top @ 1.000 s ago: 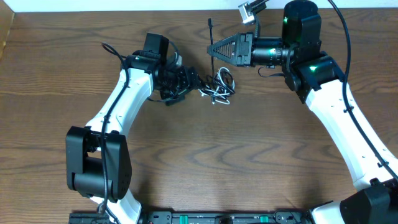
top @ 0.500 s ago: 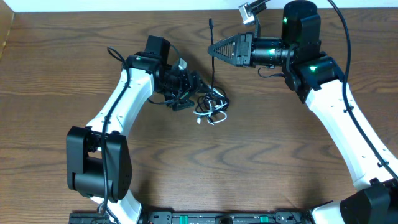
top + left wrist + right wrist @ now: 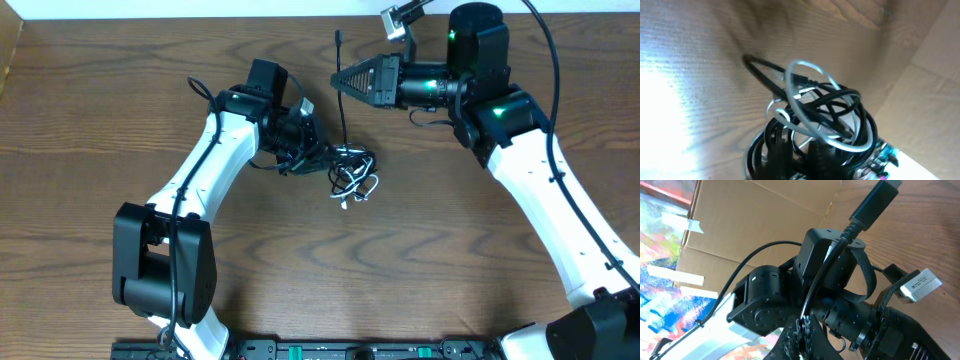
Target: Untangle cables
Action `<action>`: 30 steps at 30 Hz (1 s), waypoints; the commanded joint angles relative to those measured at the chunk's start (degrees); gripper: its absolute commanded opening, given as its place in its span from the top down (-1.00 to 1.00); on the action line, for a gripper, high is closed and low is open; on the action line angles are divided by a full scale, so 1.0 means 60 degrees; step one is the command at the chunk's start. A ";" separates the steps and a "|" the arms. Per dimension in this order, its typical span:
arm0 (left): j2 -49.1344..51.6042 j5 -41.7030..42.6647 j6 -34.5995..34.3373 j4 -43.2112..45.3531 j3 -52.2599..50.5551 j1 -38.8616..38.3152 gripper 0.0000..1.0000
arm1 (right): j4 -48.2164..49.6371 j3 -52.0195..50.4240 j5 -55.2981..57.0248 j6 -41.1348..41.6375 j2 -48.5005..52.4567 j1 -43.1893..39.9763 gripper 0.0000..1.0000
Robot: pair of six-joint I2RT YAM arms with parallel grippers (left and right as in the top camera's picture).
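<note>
- On the left side of the table (image 3: 400, 270), L arm (image 3: 200, 170) slants up and to the R from its base at the near edge.
- L gripper (image 3: 312, 150) points R, low over the wood, w/ its tip touching the L edge of the cable knot (image 3: 352, 170).
- L wrist view: L gripper (image 3: 795, 162) is a dark blur at the bottom edge, w/ the cable knot (image 3: 820, 115) piled right on the fingertips. Can't tell whether the jaws are pressed on a strand or just sit among the loops.
- Knot lies on the wood just R of the L gripper, a bit R of centre, in the far half of the table. Blk and wht loops are bunched tight.
- Wht cable (image 3: 807, 63) arcs over the top of the blk loops in the L wrist view.
- Blk cable (image 3: 343, 115) runs from the knot's top straight toward the far edge and passes through the R gripper's tip.
- R gripper (image 3: 338, 82) points L, beyond the knot and apart from it. Jaws are pressed together, pinching the blk cable.
- R wrist view: R gripper (image 3: 802, 335) sits at the bottom edge. The strand climbs from it to a plug (image 3: 875, 200) at top R, w/ the end free and touching nothing.
- R arm (image 3: 550, 190) runs from the near R corner up to the far R.
- Cardboard (image 3: 765, 225) stands behind, off the table.
</note>
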 commanded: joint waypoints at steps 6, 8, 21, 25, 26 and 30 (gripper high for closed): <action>0.0000 -0.0907 -0.0044 -0.0007 0.0069 -0.0040 0.85 | -0.0798 0.0113 0.0368 -0.0561 -0.0087 -0.0040 0.98; 0.0000 -0.0907 -0.0044 -0.0004 0.0069 -0.0036 0.85 | -0.1155 0.0113 0.0718 -0.0565 -0.0087 -0.0157 0.98; 0.0004 -0.1056 -0.0044 -0.0029 0.0066 -0.0062 -0.61 | -0.1909 0.0113 0.1188 -0.0495 -0.0087 -0.0419 0.98; 0.0004 -0.1876 -0.0047 -0.0025 0.0066 -0.0306 -0.68 | -0.1690 0.0113 0.1096 -0.0135 -0.0087 -0.0251 0.98; 0.0004 -0.2018 -0.0051 -0.0018 0.0066 -0.0379 -0.68 | -0.1625 0.0113 0.1100 -0.0135 -0.0087 -0.0200 0.98; 0.0004 -0.2116 -0.0055 0.0208 0.0066 -0.0441 -0.68 | -0.1643 0.0113 0.1086 -0.0131 -0.0087 -0.0095 0.98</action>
